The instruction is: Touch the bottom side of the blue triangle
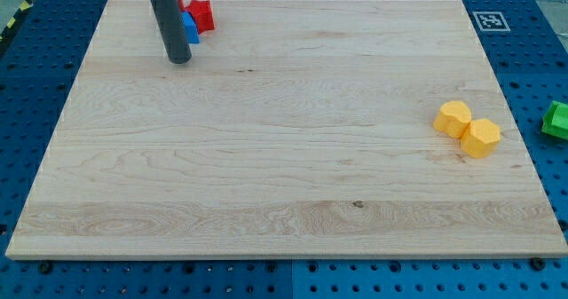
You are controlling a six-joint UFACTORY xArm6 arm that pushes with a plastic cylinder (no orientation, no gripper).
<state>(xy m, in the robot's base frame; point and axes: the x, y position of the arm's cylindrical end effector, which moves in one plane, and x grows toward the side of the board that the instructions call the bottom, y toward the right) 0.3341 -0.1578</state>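
The blue triangle (191,28) lies near the board's top left corner, mostly hidden behind my dark rod. A red block (201,14) sits touching it on its upper right. My tip (179,59) rests on the board just below and slightly left of the blue triangle, close to its bottom side; I cannot tell if it touches.
A yellow heart and a yellow hexagonal block (453,118) (482,137) sit together near the board's right edge. A green block (557,120) lies off the board on the blue pegboard at the view's right. A marker tag (489,20) is at the top right corner.
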